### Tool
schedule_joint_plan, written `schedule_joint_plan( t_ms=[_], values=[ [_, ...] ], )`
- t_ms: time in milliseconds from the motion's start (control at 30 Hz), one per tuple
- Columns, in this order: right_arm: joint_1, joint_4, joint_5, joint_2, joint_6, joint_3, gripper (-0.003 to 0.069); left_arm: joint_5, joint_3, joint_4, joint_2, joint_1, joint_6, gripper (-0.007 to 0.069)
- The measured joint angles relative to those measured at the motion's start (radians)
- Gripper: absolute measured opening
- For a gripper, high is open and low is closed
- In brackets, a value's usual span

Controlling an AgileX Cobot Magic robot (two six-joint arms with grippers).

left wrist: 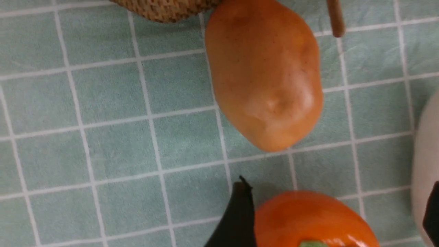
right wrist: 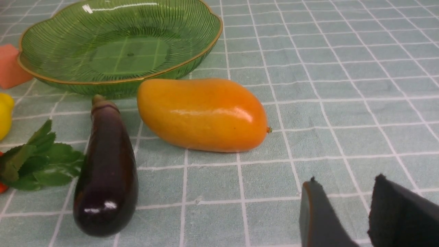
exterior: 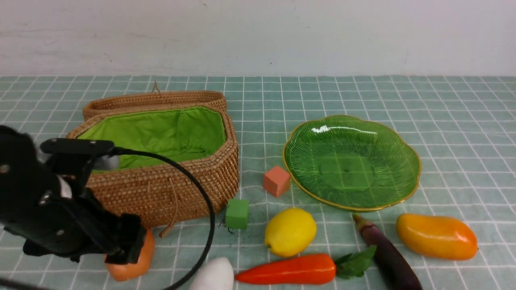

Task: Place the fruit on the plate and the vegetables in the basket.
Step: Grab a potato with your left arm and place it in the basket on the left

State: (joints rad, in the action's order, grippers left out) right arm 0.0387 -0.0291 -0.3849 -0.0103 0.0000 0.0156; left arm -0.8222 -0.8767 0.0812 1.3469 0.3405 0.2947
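Pale off-white wall (exterior: 258,36) running across the far side, showing scuffs and faint stains, meeting the surface (exterior: 463,133) in a straight line. Pale teal cloth (exterior: 363,92) with a white grid covering the surface edge to edge, creasing slightly in places. Soft, even light falling from above, casting short, faint shadows.

No readable text, no labels, no brand marks, no numbers, no signs anywhere in view

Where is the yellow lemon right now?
In the front view the lemon lies near the middle, just behind the carrot, between the small green cube and the eggplant.
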Motion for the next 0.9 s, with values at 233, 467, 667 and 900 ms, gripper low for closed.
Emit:
schedule_joint_plan(
  t_ms=[233,467,667,900],
  values=[
    [0.0,0.0,0.0,0.0,0.0,0.0,0.0241,0.06,-0.034,0.112,0.183,0.006,0.135,0.0669],
    [0.0,0.0,0.0,0.0,0.0,0.0,0.0241,0.152,-0.034,0.11,0.229,0.006,0.147,0.0664],
    [0.0,0.0,0.0,0.0,0.0,0.0,0.0241,0.186,-0.034,0.111,0.229,0.006,0.147,0.0619],
    [0.0,0.0,0.0,0.0,0.0,0.0,0.0241,0.187,-0.035,0.12,0.246,0.006,0.147,0.0513]
  ],
)
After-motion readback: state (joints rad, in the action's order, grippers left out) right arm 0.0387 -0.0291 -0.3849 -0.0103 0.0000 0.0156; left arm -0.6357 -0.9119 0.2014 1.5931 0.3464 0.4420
